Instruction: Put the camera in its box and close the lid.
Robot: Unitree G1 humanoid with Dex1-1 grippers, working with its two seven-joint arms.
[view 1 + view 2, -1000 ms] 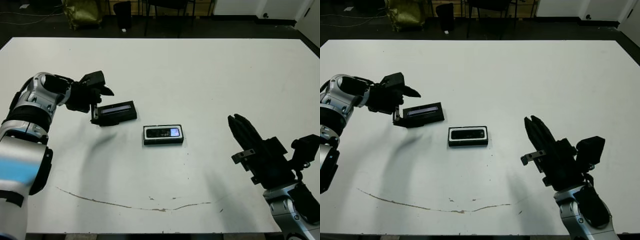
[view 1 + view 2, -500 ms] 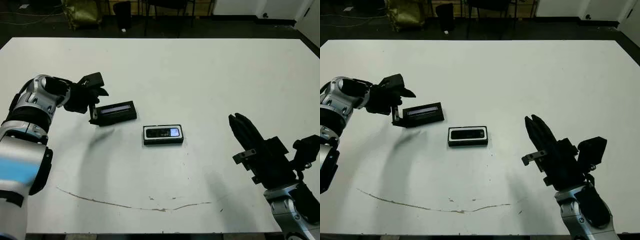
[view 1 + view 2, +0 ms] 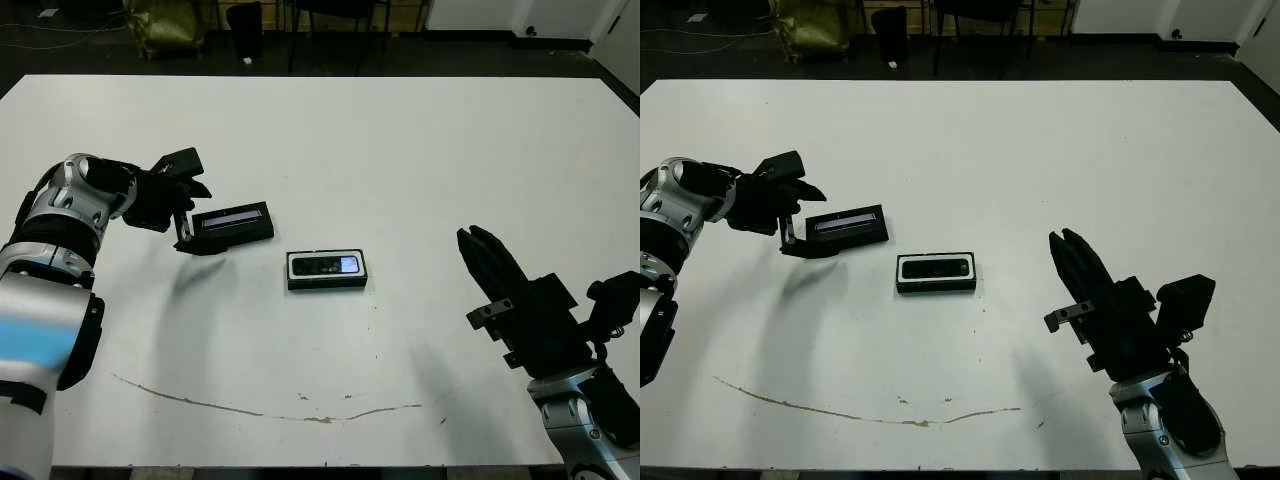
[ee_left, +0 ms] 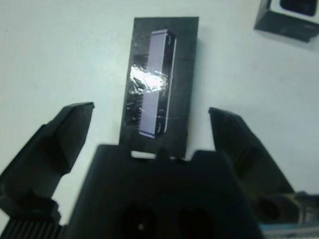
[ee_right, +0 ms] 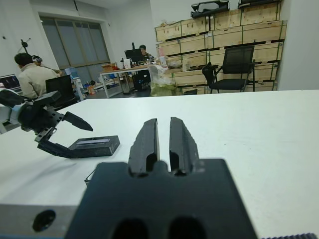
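Note:
The camera [image 3: 322,265], a slim black bar with a bluish screen, lies inside the open box [image 3: 327,284] near the middle of the table. The lid [image 3: 233,226], flat and black with a silvery strip, rests on the table to the left of the box. My left gripper [image 3: 192,214] is open at the lid's left end. In the left wrist view the lid [image 4: 158,84] lies between the spread fingers [image 4: 65,139] without touching them. My right gripper [image 3: 472,238] hovers at the front right, shut and empty, well apart from the box.
A thin brown mark [image 3: 260,410] runs along the table's front. Beyond the far edge are a dark floor, a chair and a yellow bag [image 3: 165,25]. The right wrist view shows a person [image 5: 34,77] seated at desks far behind the table.
My left gripper has drawn back slightly to the left and lowered at the lid's end. The lid, box, camera and right arm have stayed put.

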